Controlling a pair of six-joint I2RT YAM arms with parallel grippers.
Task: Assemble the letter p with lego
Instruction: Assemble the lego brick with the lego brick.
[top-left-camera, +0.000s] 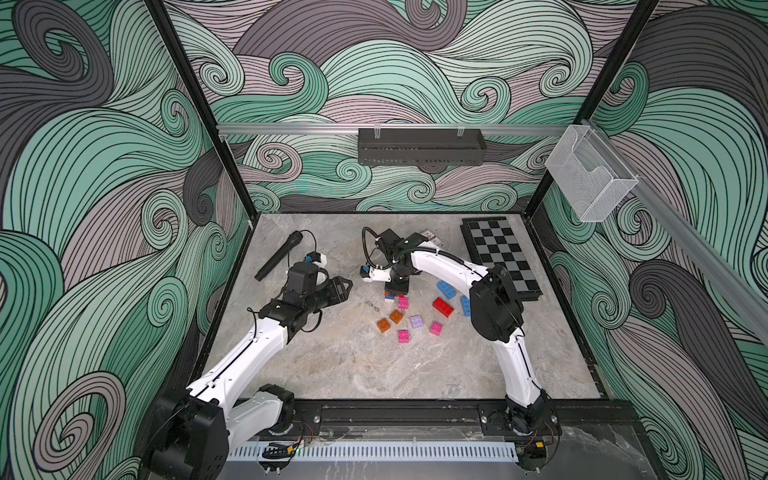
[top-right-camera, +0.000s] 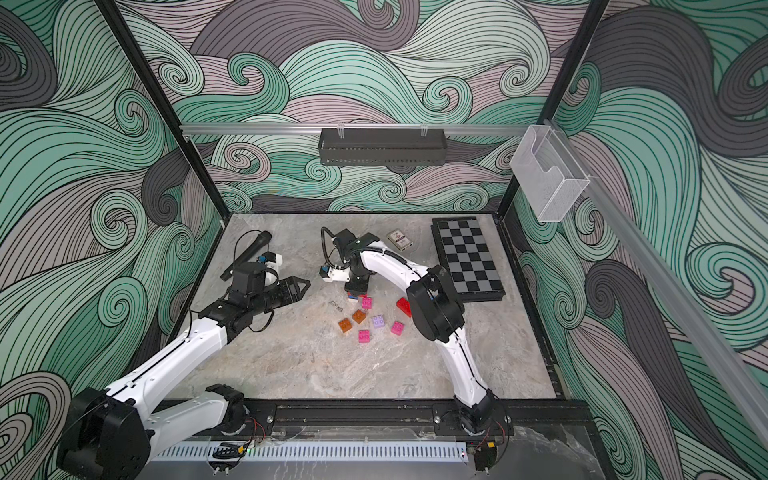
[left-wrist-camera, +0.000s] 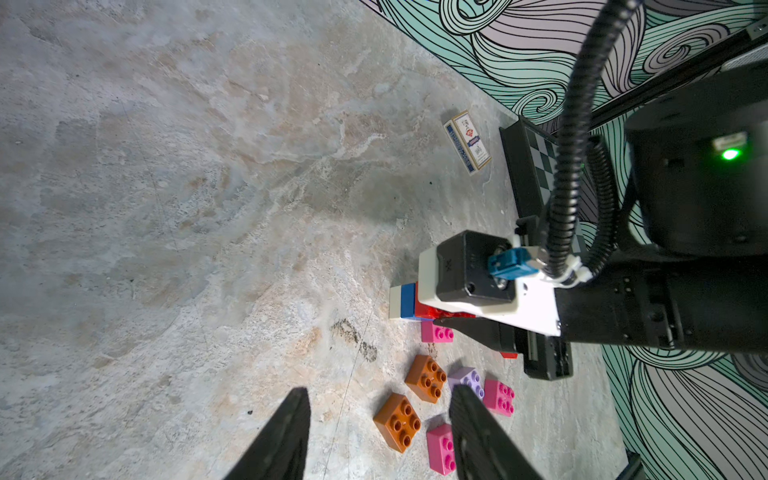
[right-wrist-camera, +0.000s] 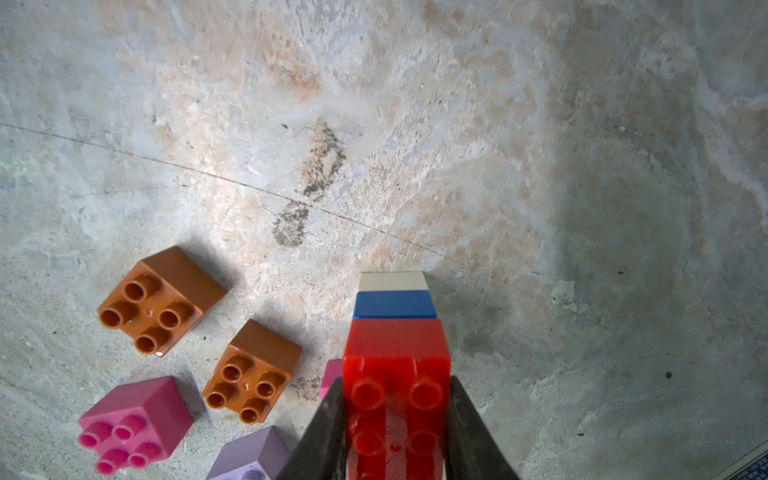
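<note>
The lego is sitting near the middle of the marble table (top-left-camera: 332, 365), partly as a small stack (right-wrist-camera: 395, 316) and partly as loose bricks. In the stack a red brick (right-wrist-camera: 397, 345) is sitting on a blue brick (right-wrist-camera: 392, 304), with a white brick (right-wrist-camera: 392, 281) lowest, and it looks to be standing on the table. The right gripper (right-wrist-camera: 396, 386) is reaching down over it, its jaws pressing together on the red brick's two sides. Just beside the stack, toward the robot, two orange bricks (top-left-camera: 382, 325) (top-left-camera: 396, 316), a lilac brick (top-left-camera: 416, 321) and three pink bricks (top-left-camera: 403, 302) (top-left-camera: 436, 328) (top-left-camera: 403, 336) are lying apart, studs up – a loose red oblong (top-left-camera: 443, 306) and two blue oblongs (top-left-camera: 446, 289) (top-left-camera: 465, 305) are lying further right. The left gripper (left-wrist-camera: 380, 397) is hovering to the left of the bricks, jaws spread and gripping nothing. A card deck (top-right-camera: 399, 241), a chessboard (top-left-camera: 498, 257) and a microphone (top-left-camera: 277, 255) are lying toward the back.
</note>
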